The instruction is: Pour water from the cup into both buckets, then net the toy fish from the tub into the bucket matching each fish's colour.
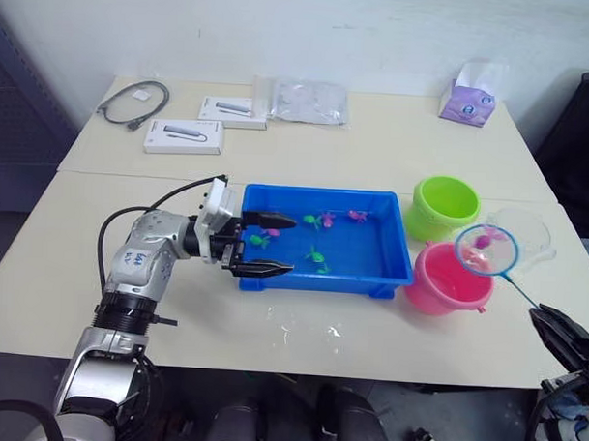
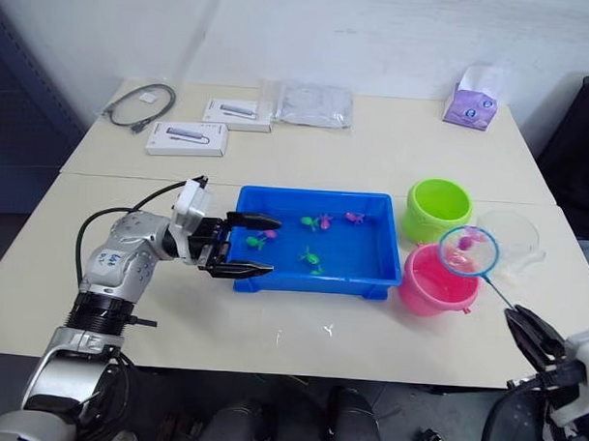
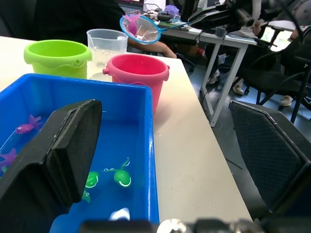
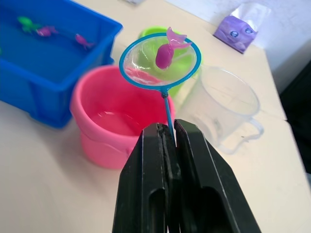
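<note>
Status: your right gripper [image 4: 169,133] clamps the net [image 4: 160,58], one pink fish [image 4: 164,54] inside, above the pink bucket [image 4: 104,121]. Left gripper [image 1: 265,245] gapes at the tub [image 1: 390,245]. Water poured; several fish remain.

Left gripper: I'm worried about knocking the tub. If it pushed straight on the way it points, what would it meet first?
Probably not the tub: the open left gripper points almost level, higher than its walls, so it would pass over them.
</note>
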You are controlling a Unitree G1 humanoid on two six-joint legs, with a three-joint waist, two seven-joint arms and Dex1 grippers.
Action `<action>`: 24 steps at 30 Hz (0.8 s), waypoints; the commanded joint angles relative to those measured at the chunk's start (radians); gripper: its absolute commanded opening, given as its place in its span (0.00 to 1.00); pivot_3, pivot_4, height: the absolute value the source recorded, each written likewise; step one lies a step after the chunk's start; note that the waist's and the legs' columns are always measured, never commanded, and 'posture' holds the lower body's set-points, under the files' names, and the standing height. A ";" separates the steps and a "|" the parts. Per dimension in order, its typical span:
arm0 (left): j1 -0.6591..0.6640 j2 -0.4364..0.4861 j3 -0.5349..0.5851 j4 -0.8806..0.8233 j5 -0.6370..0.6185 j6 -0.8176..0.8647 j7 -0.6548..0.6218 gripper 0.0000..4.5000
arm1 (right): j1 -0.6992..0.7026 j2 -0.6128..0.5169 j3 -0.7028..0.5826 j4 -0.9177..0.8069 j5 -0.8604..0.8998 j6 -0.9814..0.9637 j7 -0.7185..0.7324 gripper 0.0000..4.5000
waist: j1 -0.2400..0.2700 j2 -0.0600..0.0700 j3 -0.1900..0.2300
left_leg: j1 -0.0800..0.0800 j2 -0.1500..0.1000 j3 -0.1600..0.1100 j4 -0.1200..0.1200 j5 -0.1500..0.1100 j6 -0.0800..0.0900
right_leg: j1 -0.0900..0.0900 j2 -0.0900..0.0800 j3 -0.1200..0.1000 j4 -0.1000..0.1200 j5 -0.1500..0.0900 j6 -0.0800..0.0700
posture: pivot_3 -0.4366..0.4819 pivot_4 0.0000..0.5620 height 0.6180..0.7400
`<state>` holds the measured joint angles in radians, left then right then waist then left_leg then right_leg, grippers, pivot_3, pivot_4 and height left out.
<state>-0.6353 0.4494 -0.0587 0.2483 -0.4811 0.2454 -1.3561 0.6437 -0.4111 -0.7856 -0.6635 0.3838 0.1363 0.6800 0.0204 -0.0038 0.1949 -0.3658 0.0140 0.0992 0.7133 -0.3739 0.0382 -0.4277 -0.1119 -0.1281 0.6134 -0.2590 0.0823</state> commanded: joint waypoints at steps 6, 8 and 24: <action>-0.005 -0.001 -0.002 -0.061 -0.005 0.013 0.007 1.00 | -0.037 -0.039 0.013 0.254 -0.357 -0.454 -0.094 0.00 | 0.000 0.000 0.000 | 0.000 0.000 0.000 0.000 0.000 0.000 | 0.000 0.000 0.000 0.000 0.000 0.000 | 0.48 0.27 1.00; 0.000 0.003 0.002 -0.081 -0.010 0.026 0.015 1.00 | -0.035 -0.066 0.017 0.314 -0.449 -0.583 -0.122 0.00 | 0.000 0.001 0.000 | 0.000 0.000 0.000 0.000 0.000 0.000 | 0.000 -0.001 0.001 0.000 0.000 0.000 | 0.48 0.27 1.00; 0.016 0.007 0.005 -0.158 -0.013 0.081 0.060 1.00 | -0.049 -0.231 -0.080 0.459 -1.160 -1.035 -0.606 0.00 | 0.000 0.002 0.001 | 0.004 0.000 0.005 0.000 0.000 -0.001 | 0.000 0.000 0.006 0.002 -0.001 -0.001 | 0.48 0.27 1.00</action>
<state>-0.6182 0.4543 -0.0587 0.1273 -0.4829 0.3289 -1.3005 0.5957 -0.6236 -0.8323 -0.2035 -0.7401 -0.8816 0.1323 0.0202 -0.0018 0.1954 -0.3608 0.0140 0.1045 0.7129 -0.3735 0.0372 -0.4270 -0.1123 -0.1212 0.6154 -0.2595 0.0817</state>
